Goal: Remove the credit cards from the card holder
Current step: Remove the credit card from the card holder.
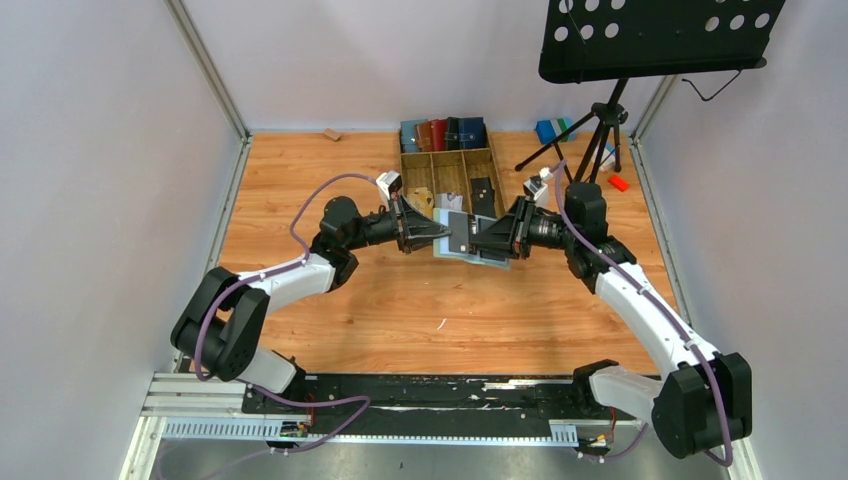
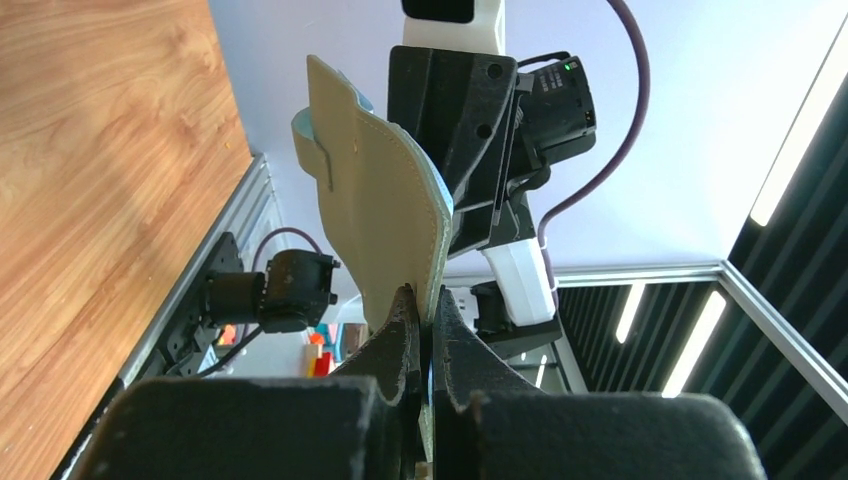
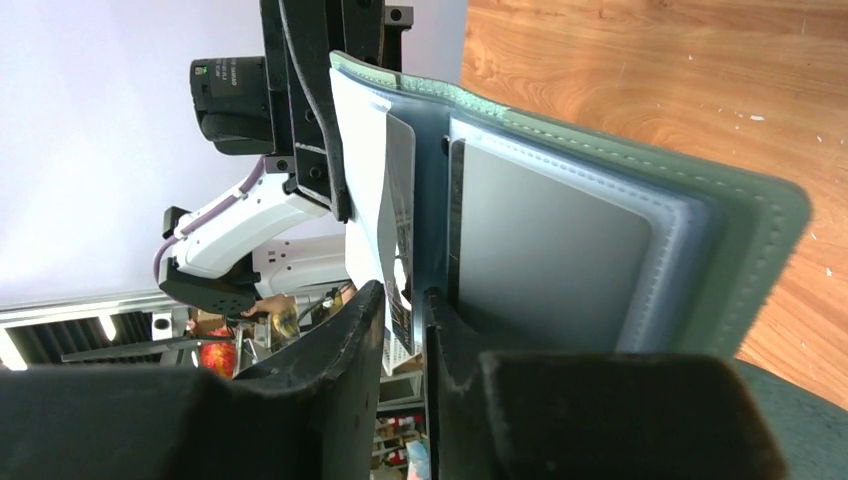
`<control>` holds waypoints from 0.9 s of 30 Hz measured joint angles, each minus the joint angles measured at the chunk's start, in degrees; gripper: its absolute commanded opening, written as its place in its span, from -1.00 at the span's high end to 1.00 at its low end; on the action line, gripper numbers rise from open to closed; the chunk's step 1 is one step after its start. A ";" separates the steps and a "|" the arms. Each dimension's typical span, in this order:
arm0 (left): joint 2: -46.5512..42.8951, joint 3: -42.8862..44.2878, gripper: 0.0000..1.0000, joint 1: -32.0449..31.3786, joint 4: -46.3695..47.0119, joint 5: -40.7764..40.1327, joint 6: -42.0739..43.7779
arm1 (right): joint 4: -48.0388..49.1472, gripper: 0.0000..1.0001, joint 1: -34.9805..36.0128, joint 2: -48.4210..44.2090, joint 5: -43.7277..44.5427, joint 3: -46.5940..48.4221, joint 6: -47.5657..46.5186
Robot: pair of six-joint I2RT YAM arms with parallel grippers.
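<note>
Top external view is showing us the card holder [image 1: 458, 236] hanging open in the air above the bench [image 1: 400, 310], stretched between our two arms near the wooden tray [image 1: 401, 180]. We are gripping one green flap by its edge with the left tool [image 1: 438, 232], whose jaws are pressing tight on it in the left wrist view. The right tool [image 1: 480, 240] is reaching into the open fold from the other side. In the right wrist view its jaws are standing narrow, straddling the edge of a plain dark-grey card [image 3: 398, 190]; whether they are already pinching it we cannot tell. Beside it, a grey card [image 3: 545, 250] is sitting fully seated in a clear sleeve [image 3: 690, 240] against the green cover.

We are judging the task as under way but far from finished: the holder is lifted and spread, yet at least two cards are sitting inside it. A dark flat rectangle [image 1: 485, 192] is lying in the tray's right-hand compartment; it may be a card already out, though we cannot be sure. What is remaining is drawing the card at the right jaws clear, then working the other one out of its sleeve, and checking for others behind.
</note>
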 measured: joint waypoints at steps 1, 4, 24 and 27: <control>0.02 0.00 1.00 -0.02 0.20 -0.02 -0.13 | 0.46 0.65 -0.39 -0.35 -0.04 -0.48 0.83; 0.22 0.00 1.00 -0.07 0.87 -0.02 -0.52 | 1.27 0.83 -1.31 -1.64 -0.04 -1.11 2.43; 3.93 0.07 1.00 -0.20 7.58 -0.07 -5.49 | 12.07 0.40 -2.69 -1.25 -0.85 -3.43 8.79; 4.70 0.07 1.00 -0.20 9.03 -0.09 -6.69 | 13.70 0.41 -2.69 -0.55 -0.85 -3.43 9.38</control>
